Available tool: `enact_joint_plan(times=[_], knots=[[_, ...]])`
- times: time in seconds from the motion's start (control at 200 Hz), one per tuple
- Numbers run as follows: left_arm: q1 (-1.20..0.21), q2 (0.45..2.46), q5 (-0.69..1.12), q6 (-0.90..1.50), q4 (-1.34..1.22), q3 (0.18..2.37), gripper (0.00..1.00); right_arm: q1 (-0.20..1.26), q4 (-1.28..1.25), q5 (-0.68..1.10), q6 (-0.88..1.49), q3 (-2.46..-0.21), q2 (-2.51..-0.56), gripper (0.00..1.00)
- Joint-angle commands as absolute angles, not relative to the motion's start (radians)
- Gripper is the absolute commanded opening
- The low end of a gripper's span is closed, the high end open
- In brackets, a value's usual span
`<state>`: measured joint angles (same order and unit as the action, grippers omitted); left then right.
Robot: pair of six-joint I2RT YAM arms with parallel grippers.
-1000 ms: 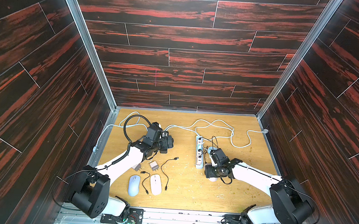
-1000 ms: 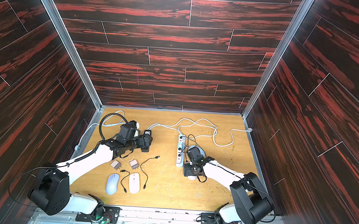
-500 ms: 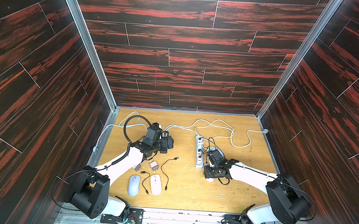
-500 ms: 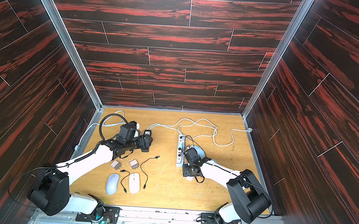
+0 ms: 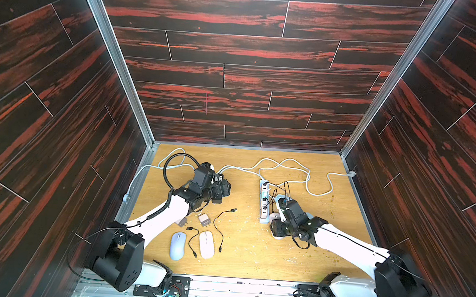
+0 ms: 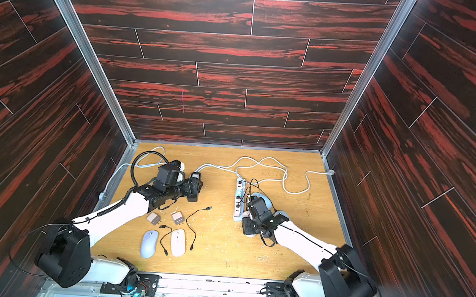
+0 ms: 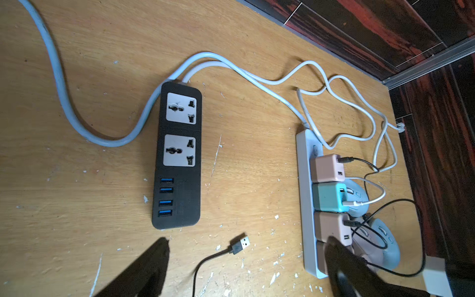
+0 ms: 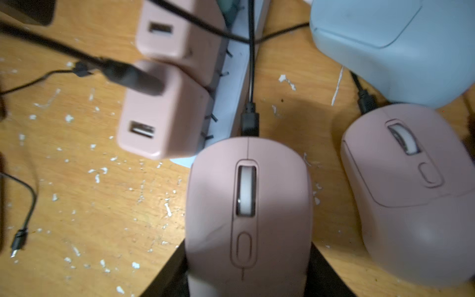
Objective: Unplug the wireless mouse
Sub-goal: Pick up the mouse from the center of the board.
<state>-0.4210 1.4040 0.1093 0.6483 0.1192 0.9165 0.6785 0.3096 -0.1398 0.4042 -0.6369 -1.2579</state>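
In both top views, the right pincer (image 5: 280, 229) is crouching over a pink mouse (image 5: 278, 237), at 4 o'clock from the near end of the white power strip (image 5: 264, 202). It is sitting slightly nearer the strip than a second ago.

In the left wrist view, the left pincer (image 7: 244, 270) is hanging wide open and empty above the desk (image 7: 77, 180).

In the right wrist view, the right pincer's jaws are squeezing the mouse's flanks, and its black plug (image 8: 249, 123) is sitting in the mouse's nose at 12 o'clock. Bracing seems underway; next, that plug is needing a straight pull.

Black power strip (image 7: 177, 154) and white power strip (image 7: 304, 180), loaded with chargers (image 7: 325, 168), are shown apart; USB plug (image 7: 241, 243) is seen between.
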Motion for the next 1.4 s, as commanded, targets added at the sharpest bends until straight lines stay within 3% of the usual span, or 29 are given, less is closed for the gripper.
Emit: enact_joint_plan(times=[0.0,0.2,0.421,0.787,1.047,1.393], knots=[[-0.425,1.365,0.179,0.702,0.071,0.909,0.95,0.687,0.27,-0.108,0.371,-0.609,-1.198,0.43],[-0.486,1.336,0.21,0.743,0.058,0.9,0.95,0.706,0.203,-0.046,0.318,-0.57,-1.073,0.34],[-0.537,1.302,0.243,0.773,0.007,0.876,0.93,0.715,0.202,-0.037,0.31,-0.564,-0.991,0.31],[-0.662,1.3,0.469,0.791,-0.107,0.87,0.65,0.747,0.309,-0.137,0.372,-0.543,-0.818,0.29],[-0.743,1.394,0.467,0.812,-0.087,1.005,0.62,0.767,0.344,-0.136,0.358,-0.544,-0.731,0.27],[-0.799,1.547,0.452,0.837,-0.081,1.124,0.55,0.767,0.359,-0.154,0.306,-0.592,-0.757,0.27]])
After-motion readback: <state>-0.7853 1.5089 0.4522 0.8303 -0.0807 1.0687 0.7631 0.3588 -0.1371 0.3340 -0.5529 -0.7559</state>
